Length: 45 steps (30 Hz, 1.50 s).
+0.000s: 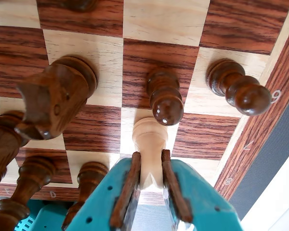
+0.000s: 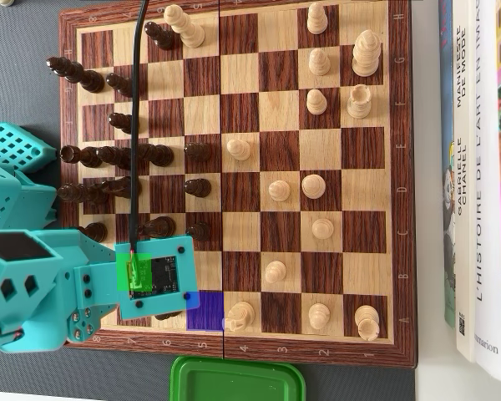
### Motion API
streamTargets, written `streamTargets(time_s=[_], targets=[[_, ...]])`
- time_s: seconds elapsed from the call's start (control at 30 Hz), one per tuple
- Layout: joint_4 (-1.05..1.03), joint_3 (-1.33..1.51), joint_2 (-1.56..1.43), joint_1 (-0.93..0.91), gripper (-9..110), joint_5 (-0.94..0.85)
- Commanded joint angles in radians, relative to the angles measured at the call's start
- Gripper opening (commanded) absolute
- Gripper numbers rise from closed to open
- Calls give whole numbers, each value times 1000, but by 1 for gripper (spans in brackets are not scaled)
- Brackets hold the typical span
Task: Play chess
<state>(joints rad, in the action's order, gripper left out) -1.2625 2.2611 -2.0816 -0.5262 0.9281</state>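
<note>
Low in the wrist view, teal claw (image 1: 151,190) with brown pads clamped on a pale knight (image 1: 150,144), held near the chessboard (image 1: 159,21) edge beside the printed rank numbers. Just above it in that view, a dark pawn (image 1: 164,98); upper right, another dark pawn (image 1: 238,87); left, a dark knight (image 1: 53,98) looming large. Seen from overhead, arm and its camera block (image 2: 154,276) over the lower left of the board (image 2: 405,167), hiding the claw and the held piece beneath. Game judged well into the middle: dark pieces (image 2: 108,154) crowded along the left half, pale pieces (image 2: 317,184) spread over the right half, several pawns advanced toward the centre; many moves likely left, current move unfinished with the knight not yet released. Green lidded container (image 2: 238,380) at the bottom edge on the counter, contents hidden. Books (image 2: 480,167) stacked at the right edge.
</note>
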Motion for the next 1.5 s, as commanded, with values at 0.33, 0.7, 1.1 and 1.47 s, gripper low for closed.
streamTargets(time_s=[0.33,0.7,1.1,1.47], targets=[[-3,-5,-2,18,11,-8],[-8,-6,-11,18,11,-9],[-12,-28,-12,20,15,-6],[-14,-31,-14,54,15,0]])
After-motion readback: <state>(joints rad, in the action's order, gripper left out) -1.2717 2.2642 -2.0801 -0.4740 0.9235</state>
